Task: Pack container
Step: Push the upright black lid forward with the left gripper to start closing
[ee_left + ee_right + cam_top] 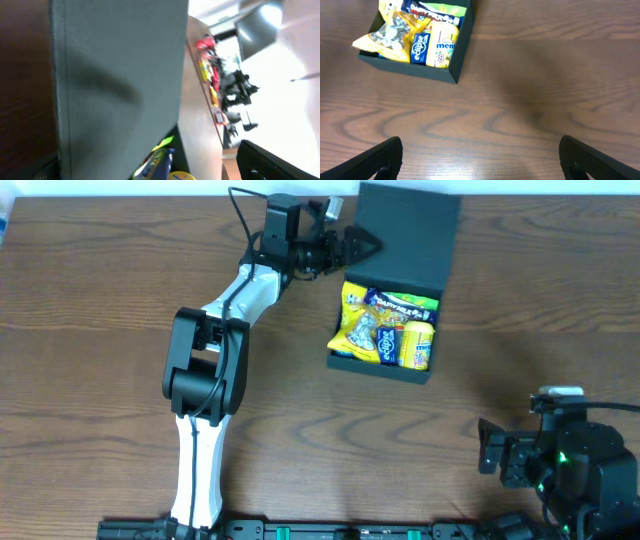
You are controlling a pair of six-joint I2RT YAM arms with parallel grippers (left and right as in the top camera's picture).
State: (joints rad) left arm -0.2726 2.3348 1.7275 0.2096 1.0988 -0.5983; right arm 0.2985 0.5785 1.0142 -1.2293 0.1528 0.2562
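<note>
Overhead view puts the container [408, 235] at the far middle of the table [90, 290], its lid raised and snack packets [388, 330] filling the open tray. The left gripper [358, 244] sits at the lid's left edge with its jaws spread wide; whether it touches the lid I cannot tell. From the left wrist, the lid's grey face fills most of the frame, close in front of the camera. The right gripper [480, 147] hovers over bare wood, well apart from the container, which lies ahead and to the left of its wide-open fingers [382, 157].
</note>
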